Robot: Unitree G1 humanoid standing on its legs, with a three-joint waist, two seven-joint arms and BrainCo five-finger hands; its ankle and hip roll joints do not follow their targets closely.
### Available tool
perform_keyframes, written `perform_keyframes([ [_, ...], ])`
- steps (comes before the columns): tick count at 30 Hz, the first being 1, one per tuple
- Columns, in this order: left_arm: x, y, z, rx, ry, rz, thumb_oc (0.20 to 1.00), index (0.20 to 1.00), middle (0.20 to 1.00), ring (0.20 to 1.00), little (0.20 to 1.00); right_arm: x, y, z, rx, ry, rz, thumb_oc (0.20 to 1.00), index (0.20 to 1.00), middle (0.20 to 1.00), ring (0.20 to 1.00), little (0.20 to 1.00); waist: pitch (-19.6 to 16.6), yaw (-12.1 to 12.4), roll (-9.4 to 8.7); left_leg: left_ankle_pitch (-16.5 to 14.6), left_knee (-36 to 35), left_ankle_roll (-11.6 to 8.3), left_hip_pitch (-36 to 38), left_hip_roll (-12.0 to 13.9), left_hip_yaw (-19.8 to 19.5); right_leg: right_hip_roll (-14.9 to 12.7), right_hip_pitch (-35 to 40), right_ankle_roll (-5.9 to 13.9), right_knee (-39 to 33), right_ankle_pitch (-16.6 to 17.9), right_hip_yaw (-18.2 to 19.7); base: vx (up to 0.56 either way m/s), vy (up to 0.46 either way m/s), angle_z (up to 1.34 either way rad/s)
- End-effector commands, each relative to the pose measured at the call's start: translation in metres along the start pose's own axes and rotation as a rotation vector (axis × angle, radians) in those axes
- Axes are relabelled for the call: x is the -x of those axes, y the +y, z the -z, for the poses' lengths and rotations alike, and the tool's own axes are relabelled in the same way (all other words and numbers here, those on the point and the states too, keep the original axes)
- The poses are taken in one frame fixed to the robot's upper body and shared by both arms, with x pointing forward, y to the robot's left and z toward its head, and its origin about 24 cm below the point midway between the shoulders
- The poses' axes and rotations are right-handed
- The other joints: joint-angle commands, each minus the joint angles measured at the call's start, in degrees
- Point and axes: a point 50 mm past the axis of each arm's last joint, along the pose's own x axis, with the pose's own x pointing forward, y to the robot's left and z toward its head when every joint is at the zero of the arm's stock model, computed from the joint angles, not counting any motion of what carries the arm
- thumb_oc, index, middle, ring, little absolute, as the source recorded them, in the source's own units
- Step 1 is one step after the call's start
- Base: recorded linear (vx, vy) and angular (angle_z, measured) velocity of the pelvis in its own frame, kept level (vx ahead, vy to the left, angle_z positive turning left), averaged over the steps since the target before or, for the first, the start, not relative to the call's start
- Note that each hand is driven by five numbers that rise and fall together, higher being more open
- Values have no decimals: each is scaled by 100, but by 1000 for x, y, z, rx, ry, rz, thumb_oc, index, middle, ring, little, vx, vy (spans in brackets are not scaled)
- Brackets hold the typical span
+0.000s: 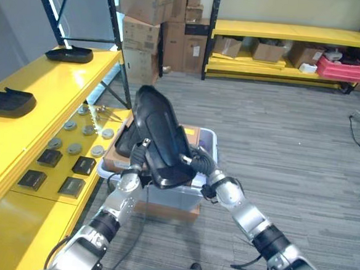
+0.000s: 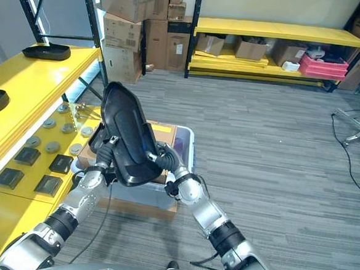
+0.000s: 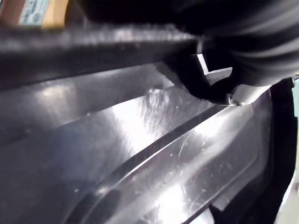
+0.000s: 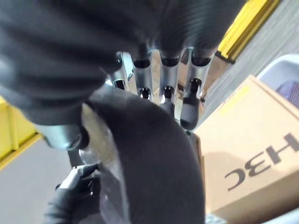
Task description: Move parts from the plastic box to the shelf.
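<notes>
A large black moulded plastic part (image 1: 158, 133) is held upright and tilted above the pale plastic box (image 1: 209, 137) on the floor. My left hand (image 1: 137, 157) is at the part's lower left edge, with the part's glossy inner face (image 3: 163, 154) close in the left wrist view. My right hand (image 1: 198, 161) grips the lower right rim; its fingers (image 4: 167, 93) reach over the rim with the thumb on the other side. A brown cardboard box (image 4: 252, 158) lies in the plastic box under the part. The yellow shelf (image 1: 40, 100) stands to the left.
Two black parts (image 1: 69, 54) (image 1: 8, 102) lie on the shelf's top level. Round discs (image 1: 74, 147) and small black squares (image 1: 48, 157) cover the lower level. Stacked cardboard boxes (image 1: 157, 22) and a far yellow rack (image 1: 286, 34) with a red crate (image 1: 340, 67) stand behind.
</notes>
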Motion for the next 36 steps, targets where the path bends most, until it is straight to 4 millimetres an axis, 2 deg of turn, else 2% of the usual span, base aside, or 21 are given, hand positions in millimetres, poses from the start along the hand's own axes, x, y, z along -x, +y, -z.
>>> perform_keyframes([
  [1, -14, -16, -54, -53, -258, 32, 200, 200, 200, 200, 200, -2, 5, -60, -219, -336, 10, 1000, 1000, 1000, 1000, 1000, -32, 46, -26, 94, -19, -357, -59, 279, 14, -335, 548, 404, 241, -713, -1, 0, 0, 0],
  [5, -8, 17, -61, -143, -325, -91, 200, 200, 200, 200, 200, 20, -27, -24, -390, -230, 226, 1000, 1000, 1000, 1000, 1000, 2, 4, 23, 118, -19, -385, -87, 296, 11, -317, 542, 396, 255, -728, -33, -2, -10, 0],
  [6, -3, 31, -64, -187, -362, -137, 200, 200, 200, 200, 200, 33, -37, 3, -448, -131, 326, 1000, 1000, 1000, 1000, 1000, 30, 2, 43, 135, -19, -412, -109, 306, -4, -305, 539, 386, 261, -730, -58, -14, -40, 0],
  [10, 15, 59, -76, -230, -457, -208, 200, 200, 200, 200, 200, 76, -47, 68, -452, 153, 477, 1000, 1000, 1000, 1000, 1000, 109, 45, 70, 217, -19, -522, -228, 349, -128, -283, 549, 365, 249, -747, -216, -14, -41, 10],
  [11, 15, 59, -76, -230, -457, -208, 200, 200, 200, 200, 200, 76, -47, 68, -452, 153, 477, 1000, 1000, 1000, 1000, 1000, 108, 43, 69, 217, -19, -522, -229, 349, -130, -283, 549, 365, 248, -747, -217, -58, -73, 30],
  [12, 26, 78, -79, -261, -492, -264, 200, 200, 200, 200, 200, 105, -35, 103, -593, 311, 548, 1000, 1000, 1000, 1000, 1000, 246, 124, 87, 336, -19, -609, -382, 378, -271, -265, 537, 346, 243, -747, -395, -78, -85, 43],
  [14, 36, 89, -86, -329, -538, -281, 200, 200, 200, 200, 200, 126, -25, 131, -525, 485, 517, 1000, 1000, 1000, 1000, 1000, 363, 250, 93, 469, -19, -696, -562, 384, -506, -262, 552, 307, 250, -776, -668, -102, -100, 53],
  [17, 49, 93, -91, -309, -587, -271, 200, 200, 200, 200, 200, 154, -2, 166, -484, 749, 488, 1000, 1000, 1000, 1000, 1000, 540, 547, 135, 680, -19, -823, -825, 396, -896, -256, 647, 262, 232, -820, -1161, -86, -92, 74],
  [19, 54, 92, -94, -290, -618, -266, 200, 200, 200, 200, 200, 158, 9, 179, -414, 870, 439, 1000, 1000, 1000, 1000, 1000, 636, 699, 187, 761, 1, -864, -1021, 375, -1112, -273, 669, 279, 208, -834, -1443, -77, -52, 120],
  [21, 60, 88, -102, -286, -664, -246, 200, 200, 200, 200, 200, 162, 23, 190, -326, 998, 331, 1000, 1000, 1000, 1000, 1000, 673, 893, 226, 806, 59, -820, -1177, 296, -1323, -262, 705, 293, 138, -802, -1609, -26, -21, 109],
  [22, 62, 85, -108, -275, -694, -234, 200, 200, 200, 200, 200, 168, 29, 195, -304, 1055, 295, 1000, 1000, 1000, 1000, 1000, 704, 942, 217, 859, 157, -833, -1342, 290, -1155, -308, 717, 290, 146, -791, -1752, -42, 33, 43],
  [23, 63, 81, -113, -264, -720, -221, 200, 200, 200, 200, 200, 177, 33, 199, -274, 1122, 269, 1000, 1000, 1000, 1000, 1000, 699, 933, 212, 888, 233, -813, -1436, 392, -598, -362, 732, 280, 196, -836, -1968, -28, 78, 52],
  [24, 65, 78, -119, -280, -748, -207, 200, 200, 200, 200, 200, 182, 34, 202, -251, 1167, 252, 1000, 1000, 1000, 1000, 1000, 654, 955, 190, 874, 252, -705, -1454, 508, -155, -409, 732, 278, 221, -876, -2113, 19, 85, 170],
  [25, 66, 76, -123, -295, -771, -201, 200, 200, 200, 200, 200, 185, 38, 203, -242, 1192, 233, 1000, 1000, 1000, 1000, 1000, 614, 999, 174, 873, 235, -643, -1442, 601, 174, -429, 751, 286, 197, -879, -2182, 164, 82, 221],
  [26, 67, 77, -131, -325, -810, -222, 200, 200, 200, 200, 200, 199, 45, 206, -270, 1254, 248, 1000, 1000, 1000, 1000, 1000, 495, 1016, 141, 830, 140, -639, -1383, 725, 565, -429, 964, 343, 130, -981, -2336, 258, 161, 224],
  [28, 75, 75, -154, -445, -929, -251, 200, 200, 200, 200, 200, 215, 49, 208, -319, 1324, 284, 1000, 1000, 1000, 1000, 1000, 313, 1226, 9, 637, 108, -479, -1402, 443, 466, -682, 1120, 444, 237, -971, -2597, 322, 318, 117],
  [30, 81, 73, -164, -545, -989, -248, 200, 200, 200, 200, 200, 220, 49, 209, -296, 1346, 260, 1000, 1000, 1000, 1000, 1000, 198, 1311, -133, 341, 181, -275, -1300, 176, 357, -1015, 1117, 559, 715, -908, -2637, 288, 318, 73],
  [32, 84, 66, -171, -545, -1028, -215, 200, 200, 200, 200, 200, 217, 49, 209, -302, 1346, 266, 1000, 1000, 1000, 1000, 1000, 232, 1246, -274, 98, 231, -8, -1149, -131, 264, -1501, 823, 712, 1701, -545, -2387, 233, 308, 56],
  [34, 84, 60, -176, -553, -1053, -174, 200, 200, 200, 200, 200, 208, 50, 208, -339, 1316, 286, 1000, 1000, 1000, 1000, 1000, 335, 1108, -301, -23, 206, 192, -975, -326, 133, -1751, 423, 811, 2518, -35, -1886, 170, 326, 64],
  [35, 86, 59, -179, -572, -1072, -173, 200, 200, 200, 200, 200, 193, 50, 205, -344, 1264, 283, 1000, 1000, 1000, 1000, 1000, 433, 1072, -234, 7, 150, 350, -894, -405, 151, -1677, -110, 734, 2975, 87, -1296, 133, 306, 47],
  [36, 85, 58, -179, -556, -1073, -162, 200, 200, 200, 200, 200, 186, 50, 203, -351, 1242, 285, 1000, 1000, 1000, 1000, 1000, 433, 988, -169, 50, 77, 339, -835, -367, 39, -1244, -407, 582, 2953, -271, -855, 154, 212, 26],
])
